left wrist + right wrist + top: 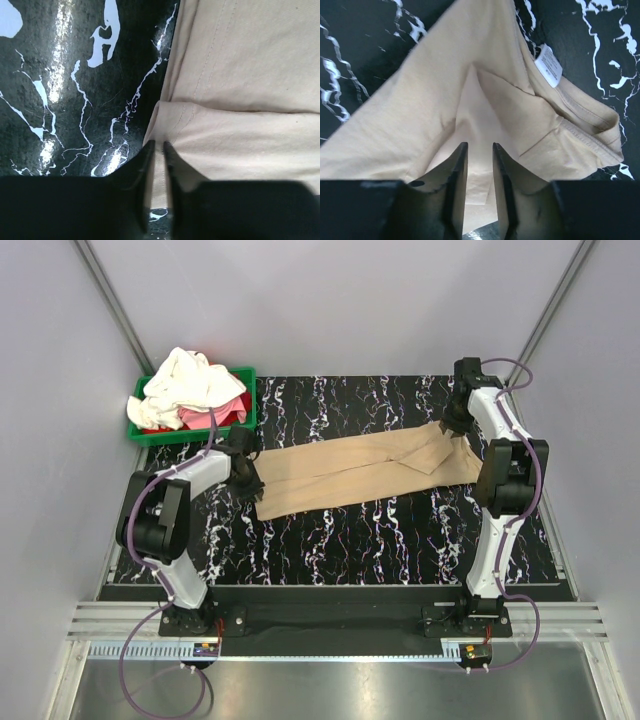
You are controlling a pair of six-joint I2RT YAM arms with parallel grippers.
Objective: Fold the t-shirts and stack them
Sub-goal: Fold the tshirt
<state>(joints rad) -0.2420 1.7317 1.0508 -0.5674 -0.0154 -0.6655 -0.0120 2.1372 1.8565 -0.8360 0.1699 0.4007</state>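
Note:
A tan-khaki t-shirt (360,475), folded into a long band, lies flat across the black marbled table (400,540). My left gripper (255,488) is at its left end. In the left wrist view the jaws (159,145) stand a narrow slit apart over the shirt's hemmed corner (240,75). My right gripper (452,428) is at the collar end. Its jaws (480,145) are open over slack tan cloth (435,100), with the neck label (549,64) just beyond. A cream-white t-shirt (185,385) and a pink-red one (230,408) lie crumpled in the bin.
The green plastic bin (243,422) stands at the table's back left corner, close behind my left arm. Grey walls with metal rails enclose the table on three sides. Bare marbled surface shows in front of and behind the tan shirt.

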